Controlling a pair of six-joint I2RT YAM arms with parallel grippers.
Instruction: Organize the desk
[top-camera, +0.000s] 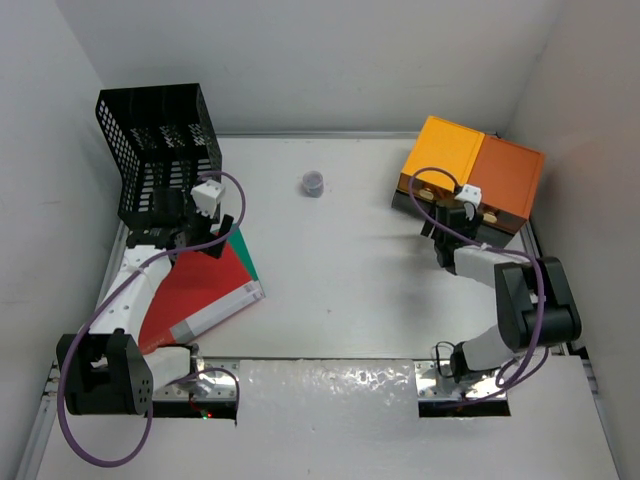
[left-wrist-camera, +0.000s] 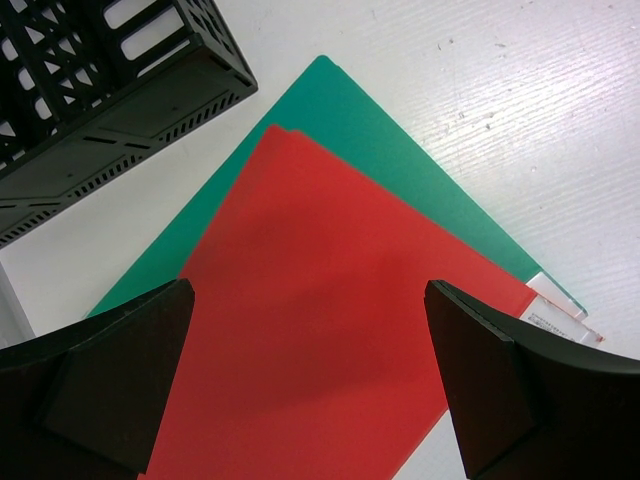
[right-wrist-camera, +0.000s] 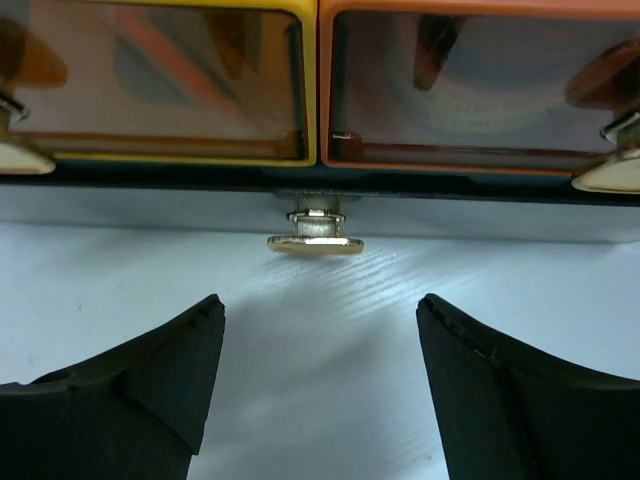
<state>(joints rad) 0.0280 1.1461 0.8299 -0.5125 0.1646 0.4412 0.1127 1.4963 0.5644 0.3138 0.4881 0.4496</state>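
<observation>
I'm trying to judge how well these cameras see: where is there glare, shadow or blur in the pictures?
Top view: glare on the shiny strip at the near edge. Left wrist view: the red folder is sharp, with a soft shadow between the dark fingers. Right wrist view: the centre knob is sharp, while the drawer fronts show hazy reflections.

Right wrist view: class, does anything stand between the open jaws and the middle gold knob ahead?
Nothing visible does. Only bare white desk lies between the open jaws and the knob, which sits centred ahead, below the yellow drawer and orange drawer.
</observation>
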